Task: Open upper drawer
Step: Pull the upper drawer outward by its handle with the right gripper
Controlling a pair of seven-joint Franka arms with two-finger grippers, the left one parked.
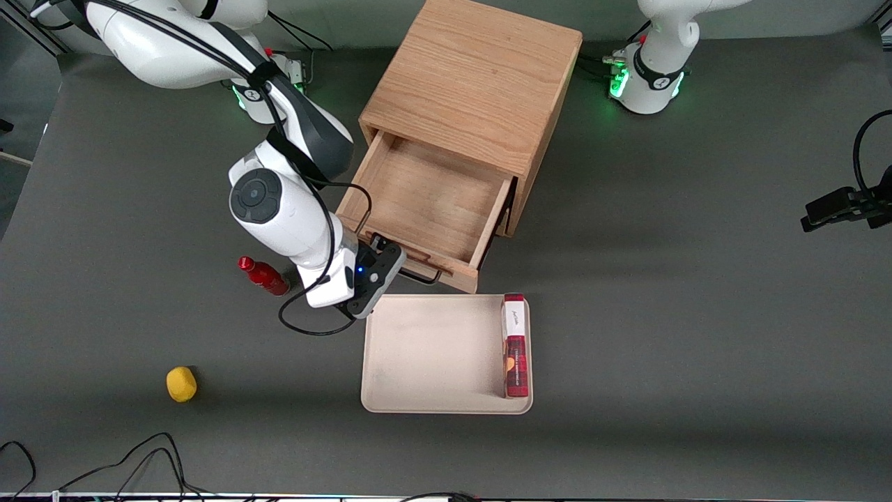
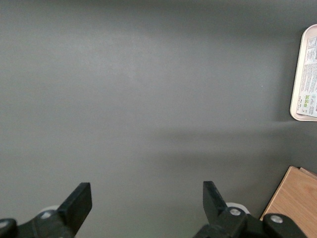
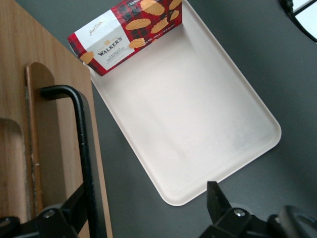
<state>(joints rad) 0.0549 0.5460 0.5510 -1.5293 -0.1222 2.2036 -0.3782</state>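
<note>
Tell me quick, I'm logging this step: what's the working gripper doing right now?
Gripper: open, one finger beside the upper drawer's black handle, not clamped on it; the drawer is already pulled out.

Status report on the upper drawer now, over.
Gripper open at the black handle, one finger beside the bar. Upper drawer pulled out, nothing inside. Tray with cookie box lies just in front of it.
</note>
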